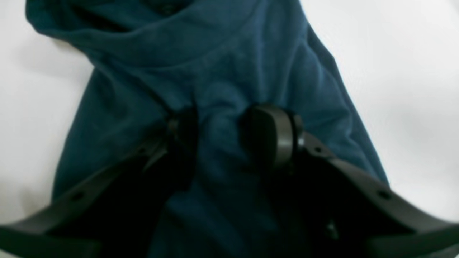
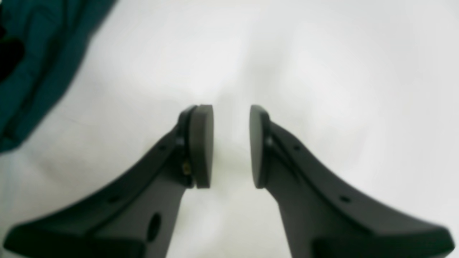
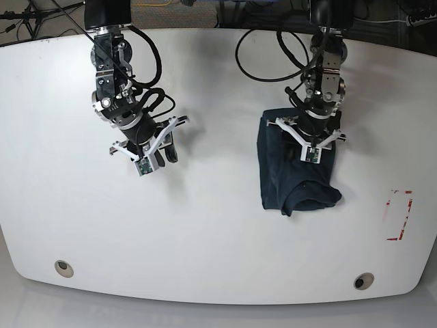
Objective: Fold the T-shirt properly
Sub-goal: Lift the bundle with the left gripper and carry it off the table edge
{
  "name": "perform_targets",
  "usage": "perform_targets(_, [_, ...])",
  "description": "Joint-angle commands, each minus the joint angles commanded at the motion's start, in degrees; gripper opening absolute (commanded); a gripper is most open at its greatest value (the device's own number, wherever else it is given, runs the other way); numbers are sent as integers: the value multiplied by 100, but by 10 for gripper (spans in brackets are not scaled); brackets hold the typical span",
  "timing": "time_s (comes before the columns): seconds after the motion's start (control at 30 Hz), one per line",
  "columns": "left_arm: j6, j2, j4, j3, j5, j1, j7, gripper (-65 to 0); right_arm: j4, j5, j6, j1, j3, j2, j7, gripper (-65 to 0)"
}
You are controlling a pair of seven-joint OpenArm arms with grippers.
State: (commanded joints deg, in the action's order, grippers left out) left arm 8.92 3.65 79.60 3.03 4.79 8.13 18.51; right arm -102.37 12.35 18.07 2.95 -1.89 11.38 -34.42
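Note:
The dark navy T-shirt [image 3: 276, 171] lies on the white table [image 3: 218, 239] right of centre as a narrow folded bundle, bunched at its near end. In the left wrist view the T-shirt [image 1: 215, 61] fills the middle, and my left gripper [image 1: 222, 139] is shut on a raised fold of it, with creases running toward the pinch. From the base view the left gripper [image 3: 311, 158] sits over the bundle's right side. My right gripper [image 2: 231, 143] hovers over bare table with its pads apart and nothing between them; an edge of the T-shirt [image 2: 32, 53] shows at top left. That right gripper [image 3: 160, 156] is left of centre.
A red-outlined rectangle [image 3: 399, 215] marks the table near its right edge. Two round holes [image 3: 63, 268] [image 3: 363, 281] sit close to the front edge. Black cables [image 3: 266, 55] loop behind both arms at the back.

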Motion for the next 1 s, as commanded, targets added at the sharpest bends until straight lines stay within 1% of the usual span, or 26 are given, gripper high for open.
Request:
perform_targets(0.07, [229,105,88,264,9,114,0,-394,-53,0,0,35,0,0,-9,-482])
perform_targets(0.13, [536,246,158,484,26,220,18,-394,-97,0,0,70,0,-9,-79,-482])
perform_targets(0.17, [703,343,193,554,26,255,88,-394,-114,0,0,70,0,-9,-141,-482])
perform_targets(0.2, [800,431,229,598,26,281,167,-394,-141,0,0,70,-9,-9,-185,-482])
perform_targets(0.23, [949,571,281,651,26,334,308,-394,-185,0,0,70,-9,-9,-237,-482])
perform_targets(0.27, [1046,677,316,695,26,378,413,-394,-211,0,0,70,-9,-18,-273,-482])
perform_targets(0.33, [1354,993,378,897,18,466,703,-394,-299,0,0,79,-9,-26,-360,-482])
perform_targets(0.4, [1574,1178,378,1116,9,501,782,-394,-360,0,0,97,-9,-26,-387,-482])
perform_targets(0.43, [1635,1231,369,1196,18,501,782,-394,-378,0,0,105,-9,-35,-396,-482])
perform_targets(0.5, [1855,1495,264,1512,26,580,782,-394,-448,0,0,114,-9,-35,-422,-482])
perform_targets(0.53, [1899,1556,220,1591,18,598,782,-394,-457,0,0,123,-9,-35,-422,-484])
perform_targets(0.57, [2013,1723,114,1785,18,624,782,-394,-484,0,0,185,-18,-44,-422,-484])
perform_targets(0.67, [2180,2004,-167,2119,18,624,782,-394,-501,0,0,281,-18,-53,-404,-484])
perform_targets(0.77, [2321,2286,-422,2295,18,624,782,-394,-501,0,0,316,-18,-88,-396,-484])
perform_targets(0.87, [2391,2585,-730,2356,0,624,782,-394,-501,0,0,334,-18,-193,-396,-484])
perform_targets(1.0, [2400,2822,-1099,2532,-9,624,774,-394,-510,0,0,431,-18,-193,-387,-484])
